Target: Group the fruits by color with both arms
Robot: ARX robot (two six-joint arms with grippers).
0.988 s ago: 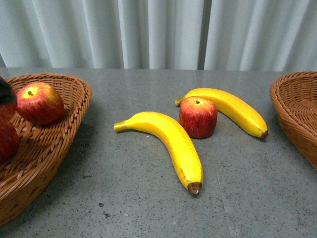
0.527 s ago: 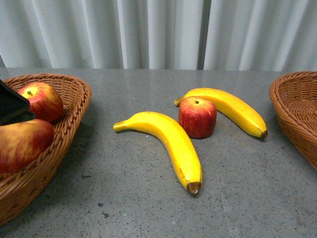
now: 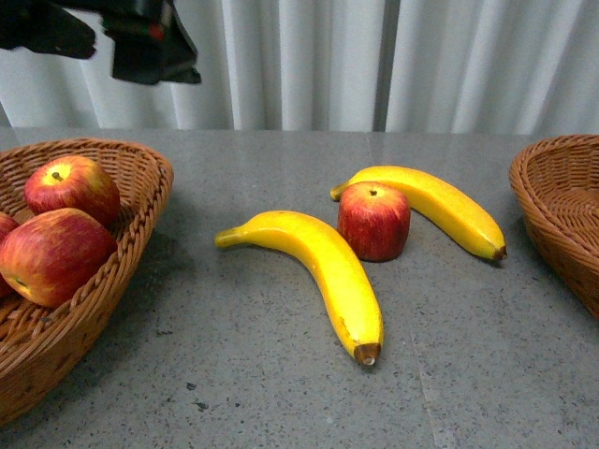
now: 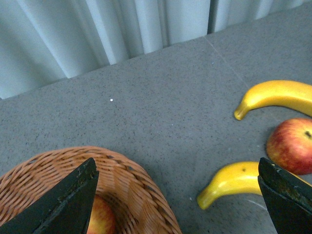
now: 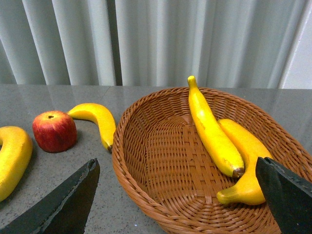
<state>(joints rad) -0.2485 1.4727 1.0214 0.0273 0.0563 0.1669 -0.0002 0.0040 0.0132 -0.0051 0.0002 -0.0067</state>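
The left basket [image 3: 140,201] runs off the left and near edges of the front view, and a third apple [image 3: 3,229] shows only as a red sliver there. The right basket [image 3: 552,187] is cut off on the right. The left arm [image 3: 140,37] is cropped at the top — fingers in view. The table apple [image 3: 373,222] hides part of the far banana [image 3: 440,201]; the right wrist view crops the near banana [image 5: 12,156].
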